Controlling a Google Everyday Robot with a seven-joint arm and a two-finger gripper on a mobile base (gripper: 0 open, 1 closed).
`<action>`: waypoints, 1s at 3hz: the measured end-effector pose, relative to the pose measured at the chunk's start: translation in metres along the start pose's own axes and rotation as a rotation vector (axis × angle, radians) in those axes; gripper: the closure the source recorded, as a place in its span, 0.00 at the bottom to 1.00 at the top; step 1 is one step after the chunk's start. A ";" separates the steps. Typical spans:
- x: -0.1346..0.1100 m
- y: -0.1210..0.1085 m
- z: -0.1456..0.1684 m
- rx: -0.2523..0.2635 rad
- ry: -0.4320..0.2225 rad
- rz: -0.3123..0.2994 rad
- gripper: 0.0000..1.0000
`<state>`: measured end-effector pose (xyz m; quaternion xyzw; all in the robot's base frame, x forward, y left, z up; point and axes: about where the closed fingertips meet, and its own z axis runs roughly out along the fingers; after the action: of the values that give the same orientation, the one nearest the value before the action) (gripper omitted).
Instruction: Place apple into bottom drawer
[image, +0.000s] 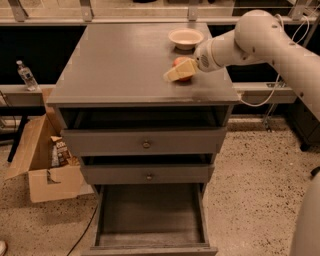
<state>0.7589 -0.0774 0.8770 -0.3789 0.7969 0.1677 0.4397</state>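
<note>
The red apple (181, 65) sits on the grey cabinet top (120, 65) near its right side, mostly covered by my gripper (178, 71). The gripper's cream fingers (175, 73) lie across the apple's front, reaching in from the right. The bottom drawer (150, 216) is pulled far out at floor level and its flat floor is bare.
A shallow cream bowl (186, 37) stands behind the apple. Two upper drawers (145, 144) with small knobs are slightly open. An open cardboard box (42, 162) sits on the floor at the left. A water bottle (25, 75) stands on a ledge at the left.
</note>
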 end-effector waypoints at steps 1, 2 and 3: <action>-0.003 0.005 0.014 -0.009 -0.006 0.010 0.27; -0.005 0.015 0.020 -0.029 -0.012 0.004 0.57; -0.012 0.029 0.012 -0.046 -0.041 -0.025 0.81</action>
<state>0.7477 -0.0459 0.8782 -0.3955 0.7788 0.1883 0.4490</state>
